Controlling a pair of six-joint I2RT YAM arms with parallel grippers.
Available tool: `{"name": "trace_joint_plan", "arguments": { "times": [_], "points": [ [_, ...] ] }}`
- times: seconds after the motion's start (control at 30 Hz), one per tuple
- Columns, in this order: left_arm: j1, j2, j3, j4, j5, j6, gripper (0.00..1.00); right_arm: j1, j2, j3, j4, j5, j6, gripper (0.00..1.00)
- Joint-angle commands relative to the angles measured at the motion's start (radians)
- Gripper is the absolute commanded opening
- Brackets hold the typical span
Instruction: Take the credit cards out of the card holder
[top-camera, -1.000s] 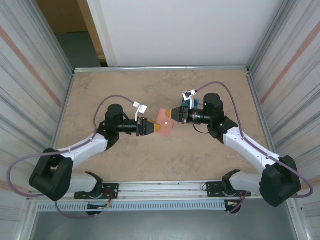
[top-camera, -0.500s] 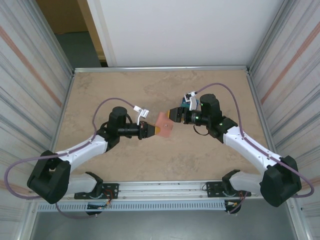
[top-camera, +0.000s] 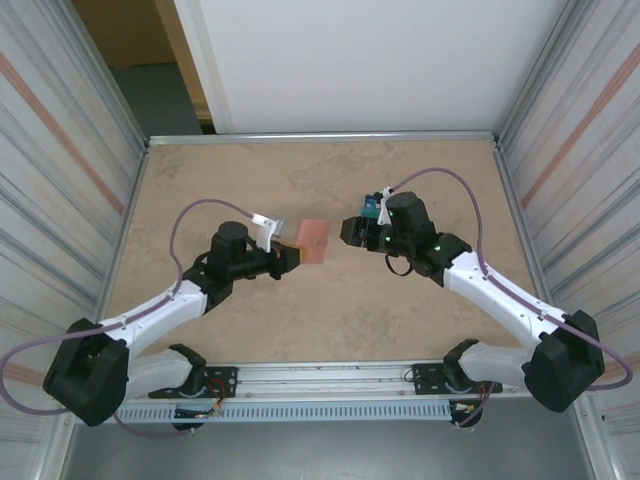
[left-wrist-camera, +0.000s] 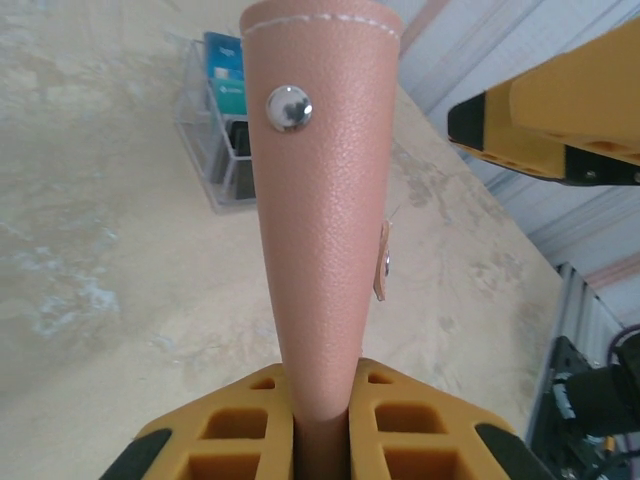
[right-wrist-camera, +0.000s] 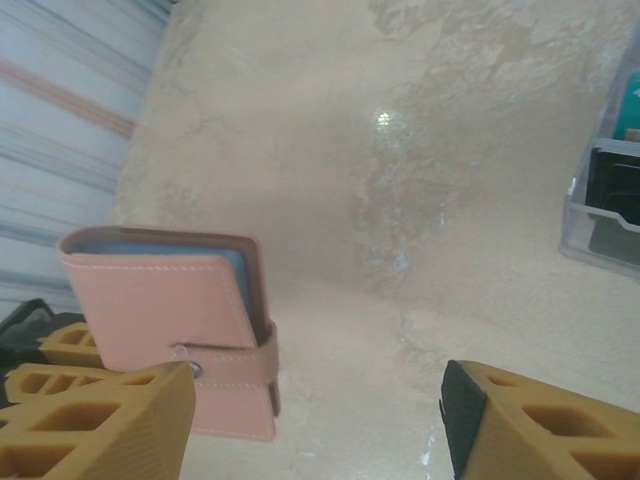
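The left gripper (top-camera: 291, 256) (left-wrist-camera: 320, 425) is clamped tight on one edge of the salmon-pink card holder (top-camera: 314, 240) (left-wrist-camera: 320, 210) (right-wrist-camera: 165, 315) and holds it above the tan table (top-camera: 220, 180). The holder is folded, with blue showing at its open edge in the right wrist view and a metal snap on its outer face. The right gripper (top-camera: 346, 231) (right-wrist-camera: 315, 400) faces it from just beside, jaws spread wide, gripping nothing and not touching it. A clear plastic box (left-wrist-camera: 215, 130) (right-wrist-camera: 610, 200) stands on the table near the right gripper.

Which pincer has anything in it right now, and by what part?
The left pincer is shut on the card holder, pinching one edge. The right pincer is open, holding nothing.
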Motion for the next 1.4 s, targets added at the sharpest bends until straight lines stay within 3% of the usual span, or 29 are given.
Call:
{"name": "trace_joint_plan", "arguments": {
  "times": [0.0,0.23,0.4,0.63,1.37],
  "points": [
    [-0.003,-0.042,-0.012,0.027,-0.086,0.044,0.0,0.034,-0.016,0.042,-0.054,0.1,0.03,0.64],
    [-0.002,-0.045,-0.026,0.075,-0.133,0.017,0.0,0.134,0.019,0.091,-0.076,0.183,0.023,0.65],
    [-0.003,-0.034,-0.025,0.099,-0.132,0.003,0.0,0.181,0.084,0.123,-0.057,0.175,0.02,0.64],
    [-0.003,-0.021,-0.022,0.105,-0.121,-0.003,0.0,0.233,0.194,0.199,-0.061,0.167,-0.006,0.53],
    [-0.004,-0.01,-0.026,0.138,-0.068,-0.022,0.0,0.242,0.349,0.335,-0.098,0.208,-0.028,0.44]
  ]
}}
